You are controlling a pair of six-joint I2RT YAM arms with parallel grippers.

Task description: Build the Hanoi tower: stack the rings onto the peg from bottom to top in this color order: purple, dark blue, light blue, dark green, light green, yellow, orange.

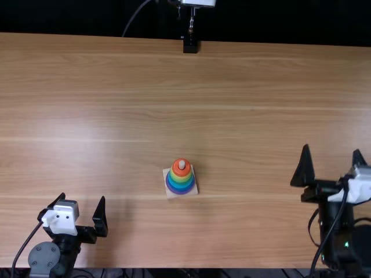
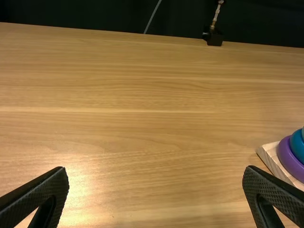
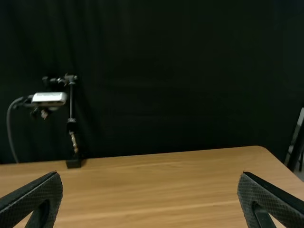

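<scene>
Top view. The ring tower stood upright on a square wooden base (image 1: 171, 196) on the worktop (image 1: 243, 104), closer to the near edge than to the far edge and between the two grippers. The rings encircled one peg, whose pale rounded tip (image 1: 181, 165) rose through the orange ring (image 1: 176, 171) at the top. Below it, in descending order, lay yellow, green and blue bands, with the purple ring (image 1: 180, 193) lowest; the separate shades of green could not be told apart. The left gripper (image 1: 83, 198), near the near edge, had its fingers spread wide, with bare wood between them. The right gripper (image 1: 332, 149) was over the right part of the worktop, its fingers likewise wide apart. A stand (image 1: 190, 44) rested at the far edge, carrying a white device (image 1: 199, 3); a thin cable (image 1: 134, 18) hung beside it.

Left wrist view. The left gripper (image 2: 156, 169) showed two textured fingers wide apart over the worktop. Beyond one fingertip were a corner of the wooden base and parts of the purple ring and a blue ring (image 2: 296, 144).

Right wrist view. The right gripper (image 3: 149, 175) had widely separated fingers, facing the far edge and far right corner of the worktop. Behind hung a black curtain (image 3: 190, 71).
</scene>
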